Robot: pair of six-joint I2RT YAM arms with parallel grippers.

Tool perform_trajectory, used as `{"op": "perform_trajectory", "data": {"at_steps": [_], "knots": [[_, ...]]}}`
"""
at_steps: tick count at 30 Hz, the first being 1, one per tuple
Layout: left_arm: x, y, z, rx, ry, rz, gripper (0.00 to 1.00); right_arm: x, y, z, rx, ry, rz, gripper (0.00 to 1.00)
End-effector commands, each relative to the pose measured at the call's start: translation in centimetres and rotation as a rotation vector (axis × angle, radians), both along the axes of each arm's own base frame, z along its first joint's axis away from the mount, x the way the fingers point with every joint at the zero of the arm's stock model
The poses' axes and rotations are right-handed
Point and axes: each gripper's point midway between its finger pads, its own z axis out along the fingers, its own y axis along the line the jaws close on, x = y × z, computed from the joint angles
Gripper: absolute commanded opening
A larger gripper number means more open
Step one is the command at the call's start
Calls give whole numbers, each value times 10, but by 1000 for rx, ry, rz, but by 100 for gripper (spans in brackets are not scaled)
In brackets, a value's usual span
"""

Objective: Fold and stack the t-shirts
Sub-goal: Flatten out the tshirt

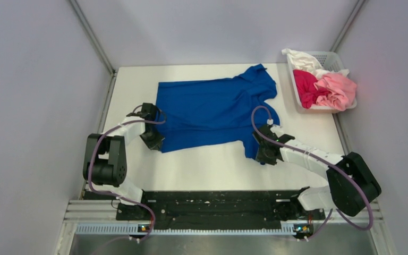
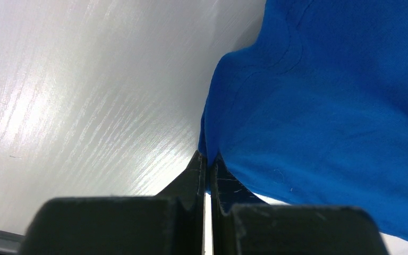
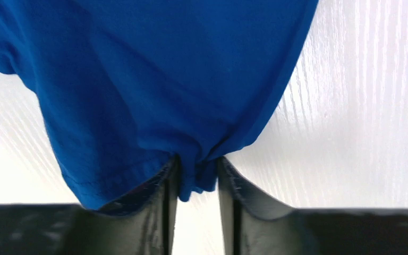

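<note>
A royal blue t-shirt (image 1: 212, 111) lies spread on the white table (image 1: 212, 170), plain side up; no print shows. My left gripper (image 1: 156, 142) is shut on its near-left corner; in the left wrist view the jaws (image 2: 208, 159) pinch a thin fold of the blue cloth (image 2: 324, 106). My right gripper (image 1: 257, 151) is at the near-right corner; in the right wrist view it (image 3: 196, 164) holds a bunch of the blue cloth (image 3: 164, 79) between its fingers. A white tee (image 1: 303, 59), a magenta tee (image 1: 305, 87) and a pale pink tee (image 1: 337, 87) lie crumpled in the basket.
The white lattice basket (image 1: 333, 56) stands at the back right corner of the table. Grey walls close in the table on the left, back and right. The arm bases sit on a black rail at the near edge.
</note>
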Motion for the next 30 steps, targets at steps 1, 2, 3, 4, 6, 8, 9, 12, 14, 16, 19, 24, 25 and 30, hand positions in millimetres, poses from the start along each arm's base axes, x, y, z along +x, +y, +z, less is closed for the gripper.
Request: {"op": "perform_trajectory", "data": {"at_steps": [1, 2, 3, 4, 6, 8, 9, 12, 14, 16, 19, 24, 25, 30], "knots": [[5, 4, 2, 30, -44, 0, 0, -9, -1, -22, 2, 31, -25, 27], [6, 5, 5, 33, -52, -1, 0, -6, -4, -21, -11, 14, -30, 21], [7, 5, 7, 35, -59, -3, 0, -2, -7, -17, -23, -10, -39, 13], [9, 6, 10, 40, -67, -5, 0, 3, -9, -13, -31, -33, -47, 6], [14, 9, 22, 57, -88, 3, 0, 17, -12, 2, -42, -104, -56, 0], [24, 10, 42, 65, -134, 15, 0, 33, -15, 25, -52, -201, -75, 0], [29, 10, 54, 64, -166, 18, 0, 41, -17, 40, -53, -256, -88, 0], [48, 7, 101, 46, -293, 18, 0, 66, -27, 99, -62, -453, -126, 0], [58, 4, 139, 25, -389, 16, 0, 78, -35, 151, -66, -599, -147, 0], [66, 0, 181, -4, -506, 3, 0, 87, -40, 206, -47, -760, -156, 0], [69, -2, 253, -32, -699, 6, 0, 89, -47, 305, 50, -1062, -185, 0], [46, 1, 376, -52, -973, -8, 0, 60, -65, 448, 94, -1370, -137, 0], [39, 3, 401, -51, -1026, -12, 0, 53, -66, 475, 101, -1422, -106, 0], [-18, 9, 519, -42, -1316, -53, 0, 8, -60, 592, 165, -1589, 93, 0]]}}
